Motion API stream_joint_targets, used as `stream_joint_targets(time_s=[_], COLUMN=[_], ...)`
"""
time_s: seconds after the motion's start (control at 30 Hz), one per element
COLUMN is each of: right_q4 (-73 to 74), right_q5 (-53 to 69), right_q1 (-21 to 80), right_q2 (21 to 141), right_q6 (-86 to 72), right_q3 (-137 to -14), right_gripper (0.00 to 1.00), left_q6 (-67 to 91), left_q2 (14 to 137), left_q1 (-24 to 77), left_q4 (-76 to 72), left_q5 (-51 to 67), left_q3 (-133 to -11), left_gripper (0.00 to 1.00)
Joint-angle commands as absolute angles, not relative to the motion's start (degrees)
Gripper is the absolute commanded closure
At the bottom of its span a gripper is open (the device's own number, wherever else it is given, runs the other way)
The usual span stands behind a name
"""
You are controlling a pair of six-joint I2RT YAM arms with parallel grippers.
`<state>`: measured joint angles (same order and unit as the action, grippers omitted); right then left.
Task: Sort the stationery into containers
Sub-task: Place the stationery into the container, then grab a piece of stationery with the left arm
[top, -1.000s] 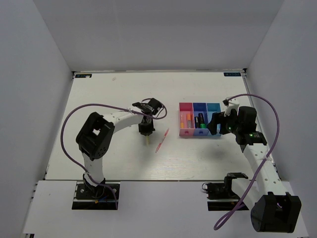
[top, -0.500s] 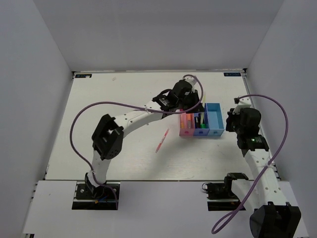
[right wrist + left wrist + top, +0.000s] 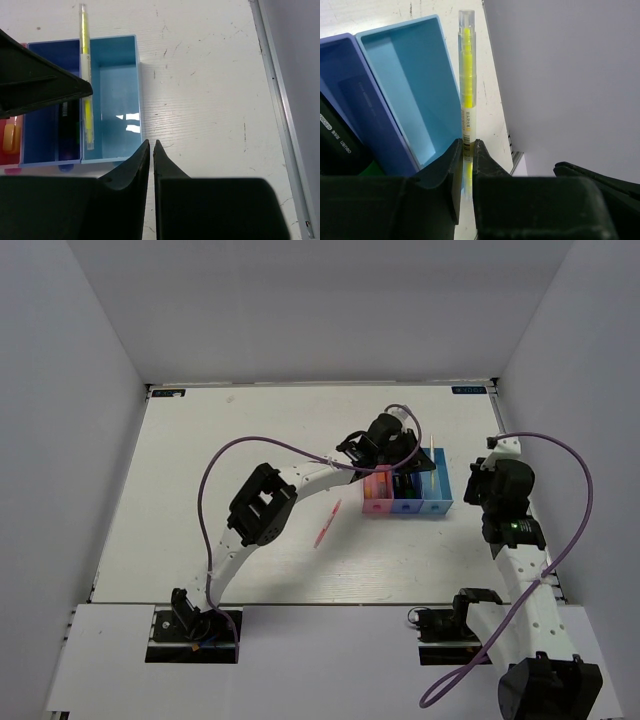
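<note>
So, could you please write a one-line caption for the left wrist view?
Left gripper holds a thin yellow stick at the empty light blue bin.

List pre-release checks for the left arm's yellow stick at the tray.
1. Grip: left gripper shut on stick: ok.
2. Target: light blue bin empty: ok.
3. Alignment: stick over that bin: ok.
4. Clearance: right gripper shut, empty, beside the tray, not over the bin: ok.
5. All stationery binned: not ok, pink pen lies outside.
</note>
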<state>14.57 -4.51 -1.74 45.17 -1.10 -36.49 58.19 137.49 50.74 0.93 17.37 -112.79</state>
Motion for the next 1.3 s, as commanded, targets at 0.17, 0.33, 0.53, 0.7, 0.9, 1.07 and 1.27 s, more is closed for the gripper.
stream_joint_targets(time_s=[0.17,0.33,0.53,0.7,0.9,1.07,1.27], right_q4=[11.60,12.04,12.22,13.35,16.35,16.61,17.14], right_q5=[-3.78,-2.90,-2.11,2.54,11.69,13.71,14.32], right_q1=[-2.99,-3.69,-4.13,-4.74,-5.01,-4.83,-5.10], right_q2=[44.30,44.21,44.21,44.21,45.44,46.67,47.55], right_q6=[-1.85,-2.20,-2.37,-0.89,2.02,2.02,2.11], right_q3=[-35.86,-35.95,-35.86,-36.21,-37.35,-37.53,-37.53], right_gripper=[0.89,0.86,0.86,0.55,0.95,1.00,0.91], left_q6=[59.68,59.50,58.80,47.76,33.14,31.73,30.41], left_q2=[134.30,134.65,131.68,123.41,104.96,102.65,105.99], left_q1=[50.45,50.36,50.18,51.06,53.79,54.05,54.23], left_q4=[-0.53,2.19,2.20,11.14,43.69,55.18,54.58], left_q5=[15.91,15.47,16.78,16.27,-2.52,-10.54,-10.11], left_q3=[-112.86,-113.90,-113.56,-110.57,-98.19,-88.87,-85.69], left_gripper=[0.60,0.52,0.79,1.00,0.84,0.61,0.60])
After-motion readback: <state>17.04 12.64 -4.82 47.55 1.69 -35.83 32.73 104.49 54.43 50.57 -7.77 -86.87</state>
